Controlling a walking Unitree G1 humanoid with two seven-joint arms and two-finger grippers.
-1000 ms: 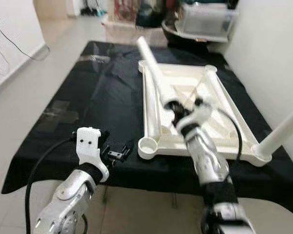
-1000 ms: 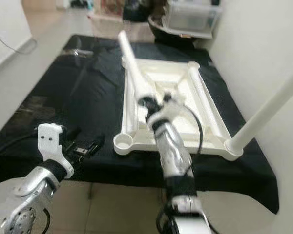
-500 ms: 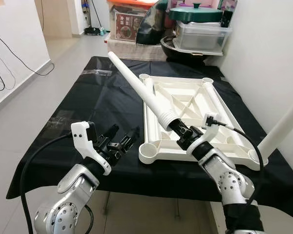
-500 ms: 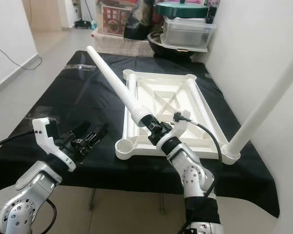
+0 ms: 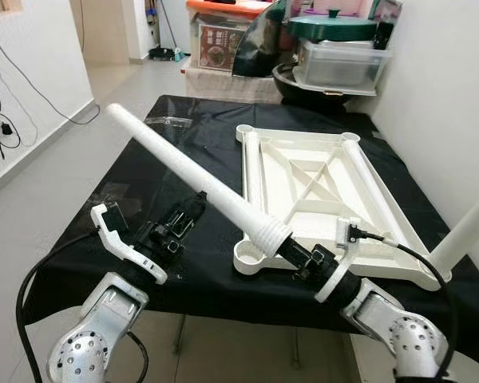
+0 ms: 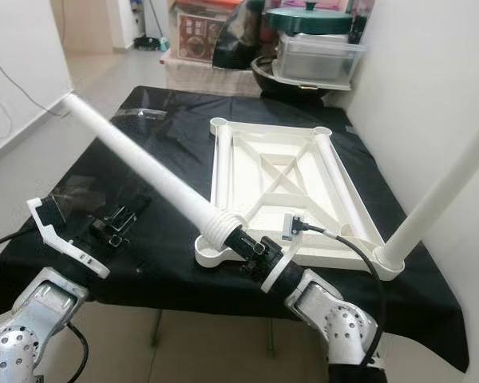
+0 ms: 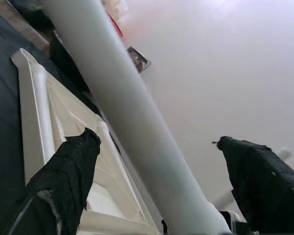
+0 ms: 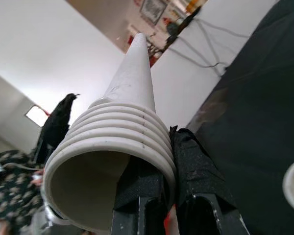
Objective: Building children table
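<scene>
The white table top [image 5: 250, 179] lies upside down on the black-covered table [image 5: 168, 159]. One white leg [image 5: 467, 235] stands in its near right corner; the near left socket [image 5: 251, 254] is empty. My right gripper [image 5: 299, 259] is shut on the ribbed end of a second white leg [image 5: 191, 179], which slants up and to the left over the cloth. In the right wrist view the fingers [image 8: 191, 161] clamp the leg's hollow ribbed end [image 8: 122, 142]. My left gripper [image 5: 184, 222] is open just under the leg's middle; in its wrist view the leg [image 7: 122, 112] passes between the spread fingers [image 7: 68, 176] without touching.
Plastic storage boxes and a lidded pot [image 5: 339, 56] crowd the far end of the table. A white wall runs along the right side. Open floor [image 5: 56, 159] lies to the left, with cables on the left wall. A strip of clear tape is stuck on the cloth.
My right gripper has pulled back to the table's front edge and swung the held leg lower and leftward. My left gripper has come up under the leg.
</scene>
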